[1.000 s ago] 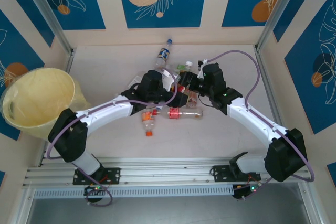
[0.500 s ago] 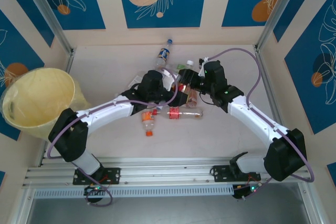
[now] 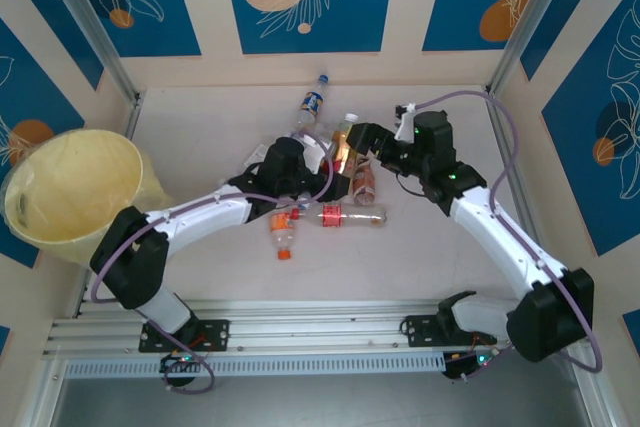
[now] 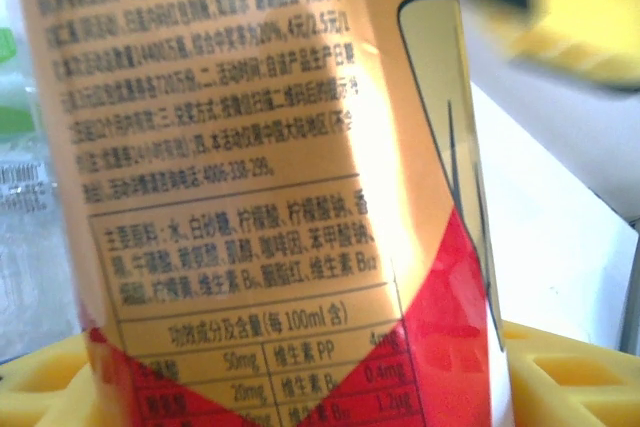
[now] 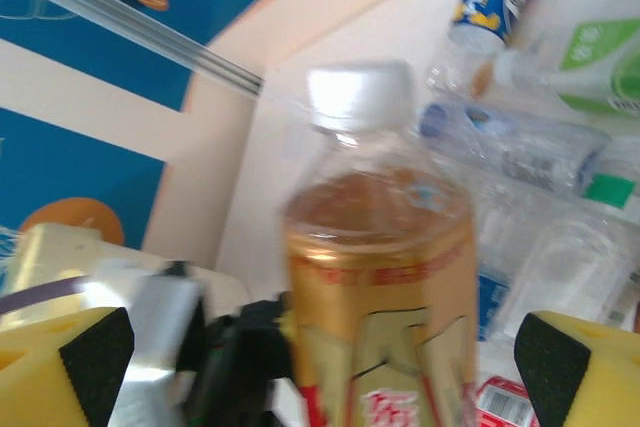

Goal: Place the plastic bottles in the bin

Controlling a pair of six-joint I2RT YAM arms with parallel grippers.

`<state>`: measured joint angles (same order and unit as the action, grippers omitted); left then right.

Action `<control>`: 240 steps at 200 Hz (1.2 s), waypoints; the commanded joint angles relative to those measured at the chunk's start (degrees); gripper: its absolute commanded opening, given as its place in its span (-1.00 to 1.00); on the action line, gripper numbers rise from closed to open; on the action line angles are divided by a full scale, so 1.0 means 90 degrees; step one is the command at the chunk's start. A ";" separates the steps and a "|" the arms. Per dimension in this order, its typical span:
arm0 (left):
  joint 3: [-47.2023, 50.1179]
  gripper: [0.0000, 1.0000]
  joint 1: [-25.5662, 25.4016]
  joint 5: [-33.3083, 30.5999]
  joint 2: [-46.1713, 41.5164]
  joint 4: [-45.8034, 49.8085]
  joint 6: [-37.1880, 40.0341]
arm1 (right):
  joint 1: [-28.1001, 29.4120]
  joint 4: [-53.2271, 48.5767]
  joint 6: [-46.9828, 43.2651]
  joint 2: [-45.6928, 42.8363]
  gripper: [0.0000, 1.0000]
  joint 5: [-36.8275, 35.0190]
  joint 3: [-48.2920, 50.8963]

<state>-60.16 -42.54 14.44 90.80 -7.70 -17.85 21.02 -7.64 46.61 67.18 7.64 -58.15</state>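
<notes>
— One bottle [image 3: 343, 143] up over the table's middle: white cap, gold-and-red label?
— Yes, left gripper clamps it upright.
— Right gripper?
— Open and empty.

The top external view is bright, evenly lit and sharp, with only soft, faint shadows on the table [image 3: 420, 247]. In the left wrist view, glare washes the orange bottle label [image 4: 250, 197] and the background is blown out. The right wrist view is motion-blurred in places.
</notes>
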 commanded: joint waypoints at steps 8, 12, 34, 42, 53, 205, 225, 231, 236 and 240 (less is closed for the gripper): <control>0.0165 -0.07 0.0129 -0.0314 -0.0417 -0.0081 0.0150 | -0.0146 0.0456 -0.0219 -0.0713 0.99 0.0147 0.0406; 0.0194 -0.07 0.0137 -0.0345 -0.0460 -0.0081 0.0169 | -0.0147 0.0520 -0.0242 -0.0793 0.99 0.0077 0.0482; 0.0340 -0.08 0.0157 -0.0658 -0.0765 -0.0086 0.0279 | -0.0065 0.0608 -0.0192 -0.1173 0.99 -0.0515 0.0798; 0.0389 -0.08 0.0172 -0.0838 -0.0901 -0.0064 0.0310 | 0.0012 0.0591 -0.0189 -0.1296 0.99 -0.0864 0.0901; 0.0441 -0.08 0.0188 -0.1129 -0.1099 0.0023 0.0339 | 0.0111 0.0580 -0.0155 -0.1413 0.99 -0.1474 0.1066; -0.0402 -0.11 0.0327 -0.4065 -0.3916 0.3050 0.2039 | 0.0156 0.0535 -0.0024 -0.0947 0.99 -0.2194 0.1188; -0.0693 -0.10 0.0327 -0.4666 -0.4097 0.3512 0.2225 | 0.0156 0.0563 -0.0054 -0.0830 0.99 -0.2128 0.1057; -0.0807 -0.10 0.0325 -0.4884 -0.4135 0.3675 0.2278 | 0.0155 0.0584 -0.0062 -0.0798 0.99 -0.2119 0.1034; -0.0887 -0.09 0.0323 -0.5104 -0.4173 0.3783 0.2316 | 0.0155 0.0592 -0.0067 -0.0777 0.99 -0.2109 0.1020; -0.0936 -0.09 0.0323 -0.5259 -0.4212 0.3847 0.2338 | 0.0162 0.0604 -0.0071 -0.0758 0.99 -0.2109 0.1018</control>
<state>-64.58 -40.18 -23.11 54.52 20.75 -0.51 22.28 -3.84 46.89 59.79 -12.19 -46.59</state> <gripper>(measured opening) 0.661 0.995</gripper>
